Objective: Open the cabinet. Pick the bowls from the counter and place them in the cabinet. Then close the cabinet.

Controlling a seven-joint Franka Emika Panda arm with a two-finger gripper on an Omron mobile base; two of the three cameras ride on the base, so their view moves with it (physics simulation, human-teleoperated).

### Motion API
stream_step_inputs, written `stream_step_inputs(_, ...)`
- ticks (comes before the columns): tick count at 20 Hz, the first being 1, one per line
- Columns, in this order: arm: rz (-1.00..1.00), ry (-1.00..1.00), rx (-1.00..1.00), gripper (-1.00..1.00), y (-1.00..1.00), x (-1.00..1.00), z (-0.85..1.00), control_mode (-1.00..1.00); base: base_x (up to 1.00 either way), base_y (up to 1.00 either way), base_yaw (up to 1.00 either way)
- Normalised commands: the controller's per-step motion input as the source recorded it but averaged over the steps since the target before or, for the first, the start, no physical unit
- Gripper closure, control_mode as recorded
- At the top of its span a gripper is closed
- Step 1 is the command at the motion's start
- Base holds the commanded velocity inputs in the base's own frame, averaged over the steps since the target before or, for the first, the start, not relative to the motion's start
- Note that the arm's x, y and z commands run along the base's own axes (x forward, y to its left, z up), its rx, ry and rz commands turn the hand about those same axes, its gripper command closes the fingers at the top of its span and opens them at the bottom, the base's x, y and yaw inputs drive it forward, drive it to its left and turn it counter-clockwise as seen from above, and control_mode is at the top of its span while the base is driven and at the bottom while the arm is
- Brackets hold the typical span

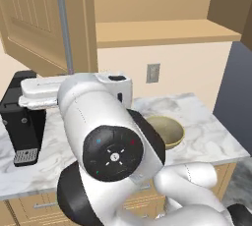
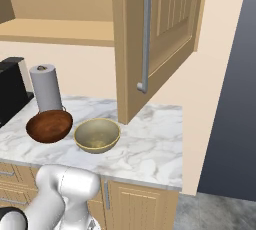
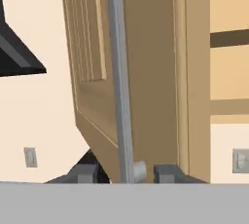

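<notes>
The cabinet stands open, its left door (image 1: 29,18) and right door (image 2: 170,24) both swung out and the wooden shelf (image 1: 162,33) bare. In the hand view my gripper (image 3: 126,173) is open and straddles the lower end of the left door's grey bar handle (image 3: 119,96), with a gap on each side of the bar. On the marble counter (image 2: 150,144) sit the dark reddish-brown bowl (image 2: 49,125) and, to its right, the pale beige bowl (image 2: 97,135). My arm partly covers the beige bowl (image 1: 170,129) in the left base view.
A black coffee machine (image 1: 22,122) stands at the counter's left end. A paper towel roll (image 2: 46,88) is behind the brown bowl. The right door's handle (image 2: 145,34) hangs out over the counter. A wall outlet (image 1: 153,72) sits below the shelf.
</notes>
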Motion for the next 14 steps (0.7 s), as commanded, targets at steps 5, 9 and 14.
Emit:
stream_step_inputs(5, 0.0, -0.21, 0.29, -1.0, -1.0, -0.99, 0.12, -1.0, 0.0, 0.0, 0.0)
stream_step_inputs(9, 0.0, -0.19, 0.31, -1.0, -1.0, -0.8, 0.08, -1.0, 0.0, 0.0, 0.0)
stream_step_inputs(14, 0.04, 0.0, 0.31, -1.0, -1.0, 0.3, 0.0, -1.0, 0.0, 0.0, 0.0)
